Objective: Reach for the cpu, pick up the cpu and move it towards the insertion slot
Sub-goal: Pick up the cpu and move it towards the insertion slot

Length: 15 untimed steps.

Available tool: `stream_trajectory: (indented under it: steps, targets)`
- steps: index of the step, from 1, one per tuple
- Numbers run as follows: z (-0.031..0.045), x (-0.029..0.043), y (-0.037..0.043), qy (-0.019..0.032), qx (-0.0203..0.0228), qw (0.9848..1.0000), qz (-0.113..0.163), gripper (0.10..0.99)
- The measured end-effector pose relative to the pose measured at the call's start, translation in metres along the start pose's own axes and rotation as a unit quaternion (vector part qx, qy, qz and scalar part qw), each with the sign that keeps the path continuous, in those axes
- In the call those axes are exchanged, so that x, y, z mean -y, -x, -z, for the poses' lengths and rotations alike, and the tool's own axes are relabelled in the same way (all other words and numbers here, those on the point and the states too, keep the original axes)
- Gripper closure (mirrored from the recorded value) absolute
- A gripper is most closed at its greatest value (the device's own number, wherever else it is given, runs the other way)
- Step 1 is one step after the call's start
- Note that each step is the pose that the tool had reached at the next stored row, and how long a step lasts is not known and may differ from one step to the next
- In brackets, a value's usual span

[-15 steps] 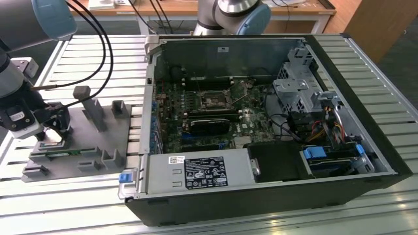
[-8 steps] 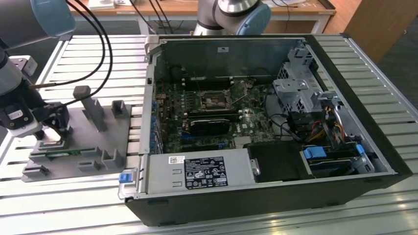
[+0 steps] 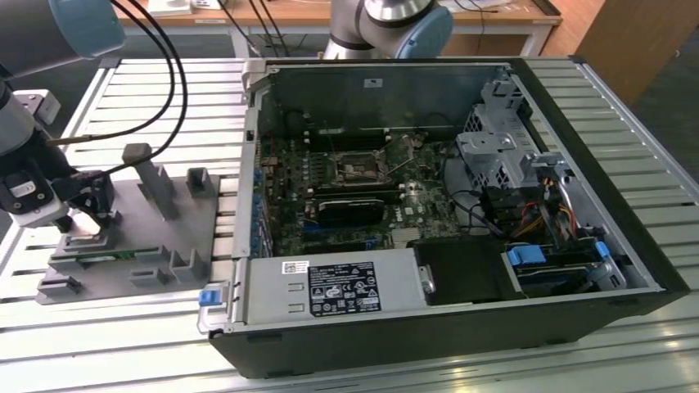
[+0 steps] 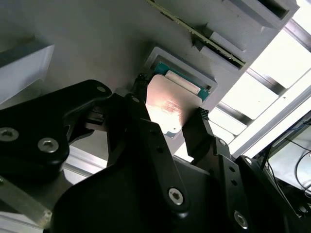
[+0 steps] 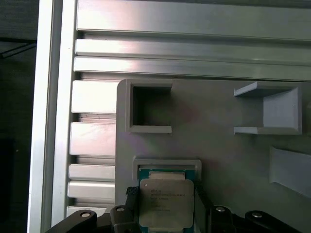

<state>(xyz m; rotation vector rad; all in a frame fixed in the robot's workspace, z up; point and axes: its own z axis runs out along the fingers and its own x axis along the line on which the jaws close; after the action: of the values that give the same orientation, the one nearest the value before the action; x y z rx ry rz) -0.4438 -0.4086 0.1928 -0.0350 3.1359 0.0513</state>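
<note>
Fingers (image 4: 197, 133) tight on cpu (image 4: 165, 104) edges

- The arm (image 3: 385, 18), in the exterior view: silvery-grey tube sections and rounded joints, with pale blue caps (image 3: 78, 24) on the joint ends.
- Black cables (image 3: 166, 86) run in a pair along the outside of the arm, looping free of its surface on the way to the wrist.
- At the wrist sits a white-and-grey boxy block (image 3: 26, 195) with a dark face.
- The gripper (image 4: 170, 99) is mostly matte black, built of flat, round-ended link plates that overlap one another.
- Silvery socket-head screws (image 4: 47, 144) mark the pivots of the links in both wrist views.
- Two slim black fingers (image 4: 200, 132) taper to narrow, ridged tips.
</note>
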Motion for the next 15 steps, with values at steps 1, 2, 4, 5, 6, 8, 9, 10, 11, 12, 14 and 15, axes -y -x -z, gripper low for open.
stream_trajectory:
  steps: [1,2,4,5,6,8,9,10,11,12,14,15]
  targets:
    - [0.0004,0.0000,0.0000,0.0000,-0.0001,1.0000,0.000,0.545]
    - [0.0012,0.0000,0.0000,-0.0001,-0.0002,1.0000,0.000,0.545]
    - [0.0025,-0.0001,0.0000,0.0000,0.0000,1.0000,0.000,0.545]
    - [0.0033,-0.0001,0.0000,0.0000,-0.0001,1.0000,0.000,0.545]
    - [0.0038,-0.0001,0.0000,0.0000,0.0000,1.0000,0.000,0.545]
    - [0.0048,-0.0002,0.0001,0.0000,0.0000,1.0000,0.000,0.545]
    - [0.0050,-0.0002,0.0001,0.0000,0.0001,1.0000,0.000,0.545]
    - [0.0052,-0.0002,0.0000,0.0000,0.0001,1.0000,0.000,0.545]
    - [0.0056,-0.0002,0.0000,0.0000,0.0000,1.0000,0.000,0.545]
    - [0.0058,-0.0002,0.0000,0.0000,0.0000,1.0000,0.000,0.545]
    - [0.0065,-0.0002,0.0000,0.0000,0.0000,1.0000,0.000,0.545]
    - [0.0069,-0.0002,0.0000,0.0000,0.0000,1.0000,0.000,0.545]
